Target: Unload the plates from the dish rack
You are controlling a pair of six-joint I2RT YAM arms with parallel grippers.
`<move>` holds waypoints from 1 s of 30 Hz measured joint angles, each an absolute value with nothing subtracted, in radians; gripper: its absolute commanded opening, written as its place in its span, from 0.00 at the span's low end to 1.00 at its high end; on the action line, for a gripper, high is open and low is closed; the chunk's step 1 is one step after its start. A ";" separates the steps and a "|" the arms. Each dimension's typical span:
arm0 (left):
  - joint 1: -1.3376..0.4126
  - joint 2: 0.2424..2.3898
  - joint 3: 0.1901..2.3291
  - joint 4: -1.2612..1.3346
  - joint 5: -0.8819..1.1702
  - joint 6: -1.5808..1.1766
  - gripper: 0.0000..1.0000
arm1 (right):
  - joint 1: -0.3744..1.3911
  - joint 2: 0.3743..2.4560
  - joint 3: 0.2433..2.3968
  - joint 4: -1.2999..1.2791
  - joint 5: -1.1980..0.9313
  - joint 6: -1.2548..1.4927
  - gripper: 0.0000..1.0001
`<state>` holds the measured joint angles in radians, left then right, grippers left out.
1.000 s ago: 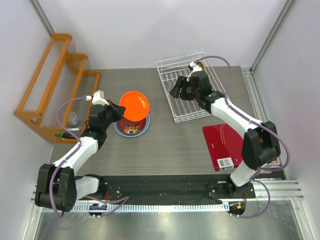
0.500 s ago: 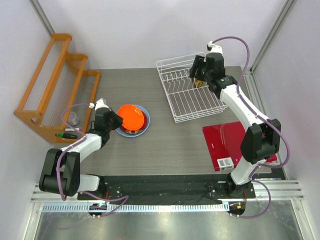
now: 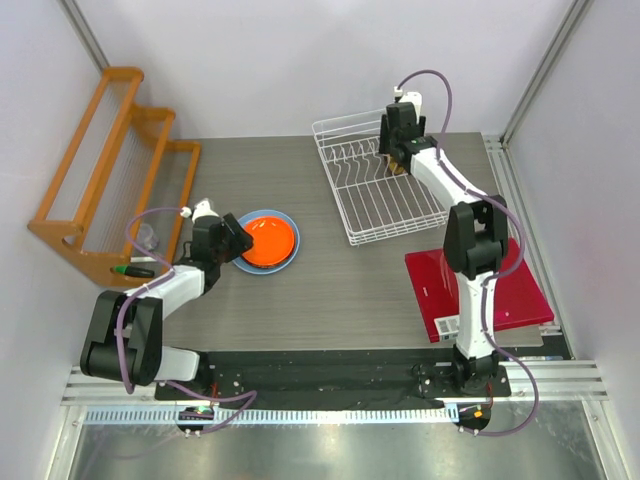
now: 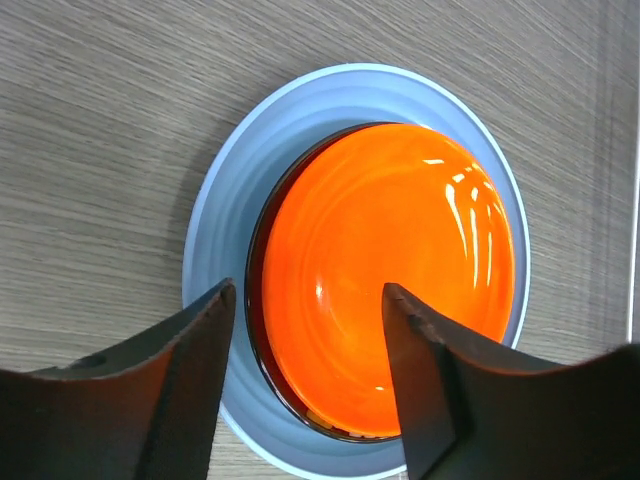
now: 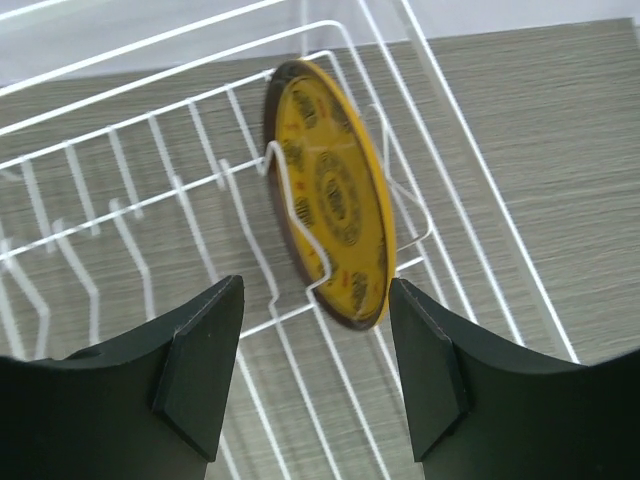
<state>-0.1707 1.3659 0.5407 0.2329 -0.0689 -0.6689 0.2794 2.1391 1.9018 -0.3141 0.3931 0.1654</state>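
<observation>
An orange plate [image 4: 390, 280] lies flat on a dark-rimmed plate, and both rest on a light blue plate [image 4: 225, 230] on the table. My left gripper [image 4: 308, 290] is open at the stack's near edge, its fingers [image 4: 180, 380] straddling the rim and holding nothing. In the top view this stack [image 3: 268, 240] sits left of centre, with the left gripper [image 3: 236, 240] beside it. A yellow-brown patterned plate [image 5: 340, 200] stands upright between tines at the dish rack's [image 3: 372, 195] back right corner. My right gripper [image 5: 315, 285] hovers open just above it.
An orange wooden stepped shelf [image 3: 105, 170] stands at the far left. A flat red book [image 3: 478, 290] lies in front of the rack, at the right. The white wire rack [image 5: 100, 215] otherwise shows bare tines.
The left gripper lowered the orange plate onto the stack and let go of it. The right arm swung from the rack's middle to its back right corner, over the yellow-brown plate.
</observation>
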 measured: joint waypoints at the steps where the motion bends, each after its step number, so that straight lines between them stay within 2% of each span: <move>1: -0.171 1.366 0.542 0.229 -0.068 -0.669 0.76 | 0.279 2.162 1.925 -0.321 0.414 0.150 0.66; 6: -0.171 1.366 0.568 0.210 -0.066 -0.656 0.85 | 0.273 2.205 1.991 -0.337 0.487 0.095 0.66; 14: -0.171 1.325 0.578 0.181 -0.059 -0.641 0.91 | 0.257 2.256 2.063 -0.337 0.516 0.054 0.65; 17: -0.171 1.299 0.588 0.167 -0.051 -0.637 0.93 | 0.250 2.290 2.080 -0.338 0.514 0.053 0.61; 20: -0.171 1.271 0.595 0.158 -0.043 -0.624 0.95 | 0.242 2.324 2.089 -0.339 0.509 0.050 0.49; 23: -0.171 1.246 0.603 0.152 -0.040 -0.617 0.95 | 0.238 2.344 2.090 -0.347 0.502 0.044 0.26; 27: -0.171 1.232 0.606 0.151 -0.033 -0.615 0.96 | 0.234 2.356 2.103 -0.359 0.479 0.041 0.01; 30: -0.171 1.231 0.606 0.147 -0.030 -0.615 0.96 | 0.239 2.355 2.121 -0.362 0.476 0.020 0.01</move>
<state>-0.1707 1.2312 0.6060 0.1474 -0.0296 -0.6147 0.2390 2.3547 2.1212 -0.3622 0.4763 0.0204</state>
